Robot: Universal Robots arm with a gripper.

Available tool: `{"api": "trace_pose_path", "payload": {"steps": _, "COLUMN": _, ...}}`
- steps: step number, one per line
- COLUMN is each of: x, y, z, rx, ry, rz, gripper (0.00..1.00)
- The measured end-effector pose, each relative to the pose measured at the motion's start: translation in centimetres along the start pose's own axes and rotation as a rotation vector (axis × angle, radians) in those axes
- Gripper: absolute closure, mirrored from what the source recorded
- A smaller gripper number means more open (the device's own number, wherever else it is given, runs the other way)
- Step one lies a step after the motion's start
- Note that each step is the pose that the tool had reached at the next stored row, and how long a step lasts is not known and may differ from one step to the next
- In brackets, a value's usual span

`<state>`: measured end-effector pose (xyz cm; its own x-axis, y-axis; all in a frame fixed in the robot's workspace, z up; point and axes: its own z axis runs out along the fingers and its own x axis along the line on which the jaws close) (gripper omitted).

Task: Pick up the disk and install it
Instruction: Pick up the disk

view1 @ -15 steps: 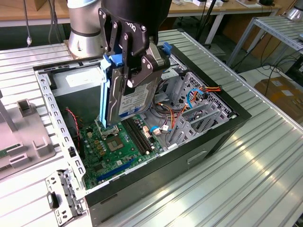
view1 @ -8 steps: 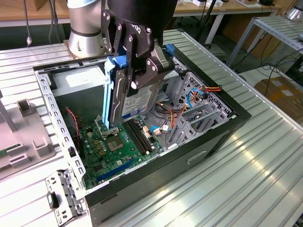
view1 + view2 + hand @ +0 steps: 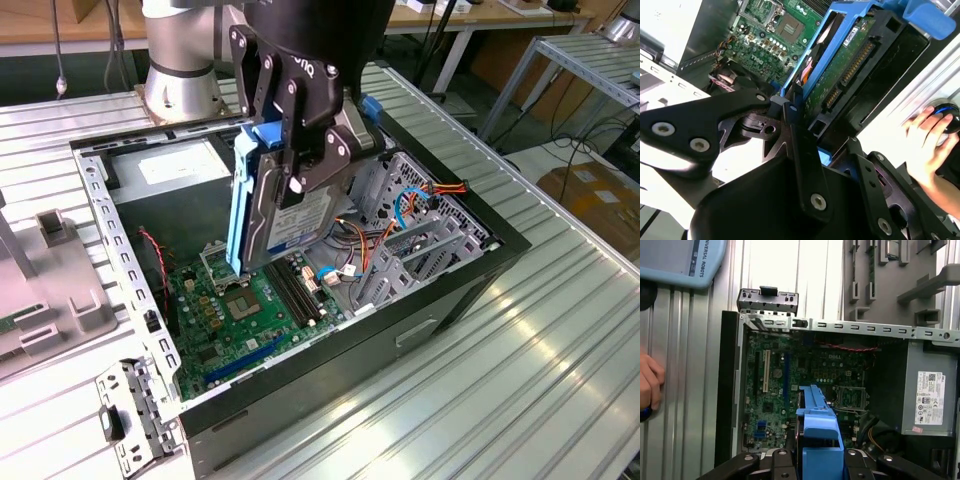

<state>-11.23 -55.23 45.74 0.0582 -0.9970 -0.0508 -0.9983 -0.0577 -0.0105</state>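
Observation:
The disk hangs upright on its edge over the open computer case, above the motherboard and beside the metal drive cage. It is silver-grey with a white and blue label and blue side rails. My gripper is shut on its upper part. In the second wrist view the disk's green circuit side faces the camera, with the gripper clamped on its near end. In the first wrist view the disk's blue rail stands up from the gripper, over the motherboard.
The grey power supply fills the case's far corner. Orange and blue cables lie near the drive cage. A loose metal bracket lies outside the case's near corner, beside a grey fixture. A person's hand rests on the table.

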Motion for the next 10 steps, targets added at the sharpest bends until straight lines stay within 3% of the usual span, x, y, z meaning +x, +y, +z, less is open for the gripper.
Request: {"api": "trace_pose_path", "payload": {"steps": 10, "x": 0.7, "y": -0.59, "z": 0.0, "rx": 0.0, "ry": -0.0001, "rz": 0.0, "gripper": 0.64}}
